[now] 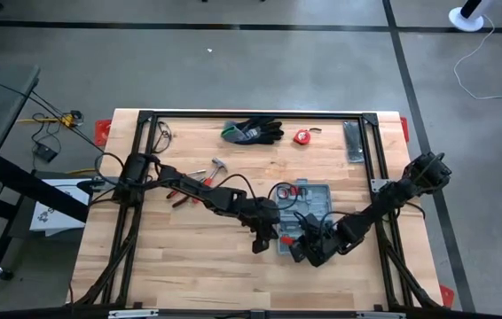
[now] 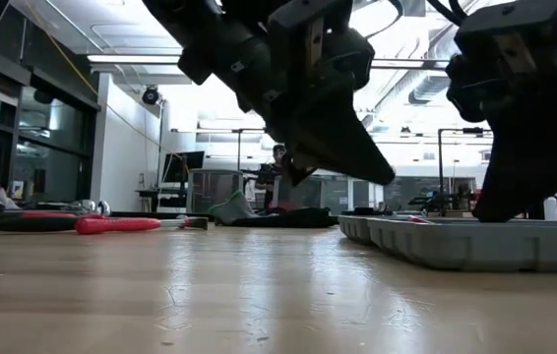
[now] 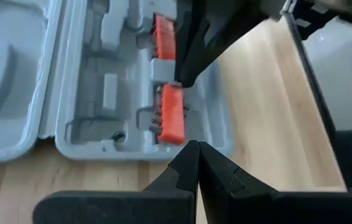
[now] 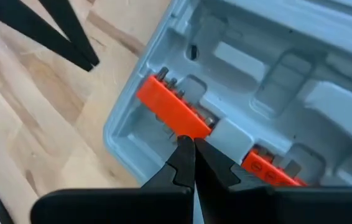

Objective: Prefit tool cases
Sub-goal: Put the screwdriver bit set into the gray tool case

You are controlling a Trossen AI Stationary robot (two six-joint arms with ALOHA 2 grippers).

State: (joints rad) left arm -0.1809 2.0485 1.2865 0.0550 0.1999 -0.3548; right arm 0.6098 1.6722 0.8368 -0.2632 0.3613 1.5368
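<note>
The right tool (image 4: pixel 191 149) has its two dark fingers pressed together, tips touching the top of an orange plastic bit holder (image 4: pixel 173 113) seated in the near-left corner of the grey-blue hinged plastic tool case (image 1: pixel 309 217). The left tool (image 3: pixel 196 151) is also pressed together, empty, hovering over bare wood just beside the case's near-left edge; its wrist view shows the right tool's dark fingers reaching down between the two orange holders. The case lies open and flat on the light wooden worktop (image 1: pixel 189 257), right of centre and toward the near edge, its moulded tool-shaped recesses facing up. A second orange bit holder (image 4: pixel 269 168) sits in the same row inside the case. In the low view the case's grey tray (image 2: pixel 475 241) rests flat on the wood at right, with both tools above it.

Further out, red-handled pliers (image 1: pixel 180 193) and a small hammer (image 1: pixel 216 167) lie left of centre by the left arm. Along the far edge are black-and-green gloves (image 1: pixel 253 131), a small red tape measure (image 1: pixel 301 136) and a narrow dark grey flat bar (image 1: pixel 354 142) near the far-right corner. A black metal frame (image 1: pixel 260 115) borders the worktop.
</note>
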